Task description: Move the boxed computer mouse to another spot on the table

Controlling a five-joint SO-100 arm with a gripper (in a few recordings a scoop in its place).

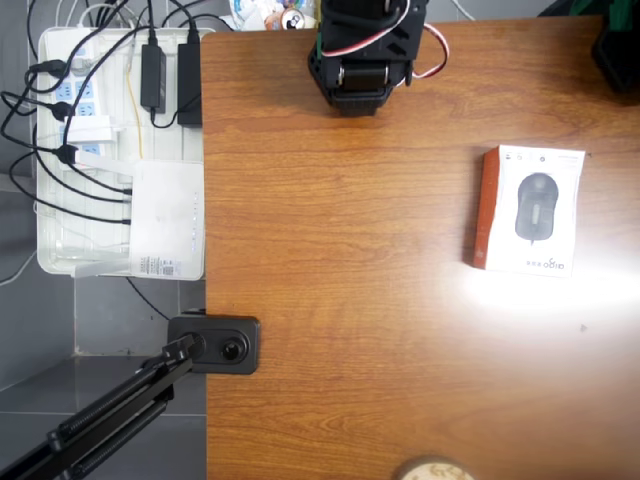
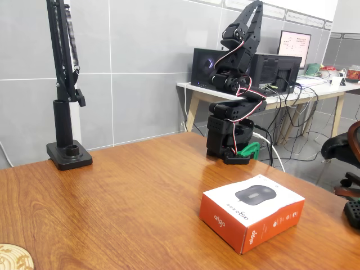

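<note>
The boxed computer mouse [image 1: 530,210] [image 2: 253,211] lies flat on the table [image 1: 350,260] [image 2: 124,191], a dark mouse pictured on its white face and its sides orange-red. In the overhead view it sits at the right, below and to the right of the black arm's base [image 1: 360,50]. The arm is folded up over its base at the table's far edge. Its gripper [image 2: 256,7] points up high in the air, far above and behind the box. Its fingers appear closed together with nothing between them.
A white tray [image 1: 60,255] off the table's left edge holds power strips, cables and a plain white box [image 1: 165,215]. A black camera-stand clamp [image 1: 215,343] [image 2: 68,154] grips that edge. A round wooden coaster [image 1: 432,470] [image 2: 14,257] lies at the near edge.
</note>
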